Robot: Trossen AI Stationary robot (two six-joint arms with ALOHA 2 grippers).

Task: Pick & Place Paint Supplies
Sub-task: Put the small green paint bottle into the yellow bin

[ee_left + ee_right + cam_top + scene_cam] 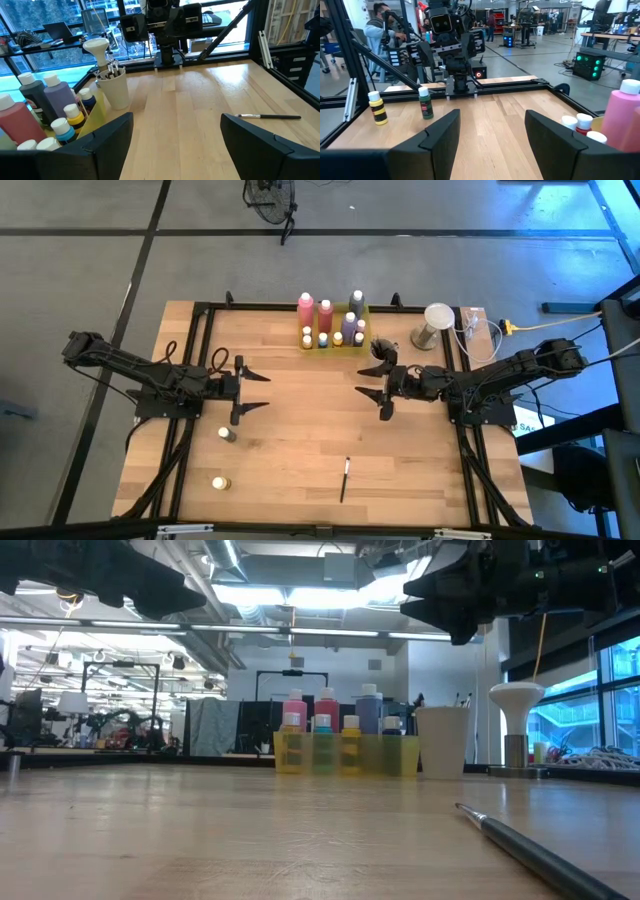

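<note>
Between picks, I reckon: both arms hover mid-table and neither carries anything.

Nearest the front edge: small yellow paint bottle with a pale cap (219, 481), front-left. A thin dark-handled paintbrush with a light tip (345, 478) lies flat front-centre, well apart from it. A little further back sits a small dark-green paint bottle with a white cap (227, 434), upright, just beside and in front of my left gripper (254, 391).

Mid-table: left gripper has its fingers spread wide, nothing between them. Right gripper (373, 391) faces it across the table, fingers clearly parted, also empty.

Far edge: translucent yellow tray (334, 344) already packed with upright bottles, including a tall pink paint bottle (305, 311) and a purple paint bottle (349, 326). Beside the tray stands a grey-beige cup (116, 89) with a few brush handles sticking out.

So three strays are left. My call for the next move: left arm dips onto the green bottle, straddles it, closes around the body, carries it to the tray. The brush is the awkward one; it lies flat, so it needs a low pinch across the handle.
</note>
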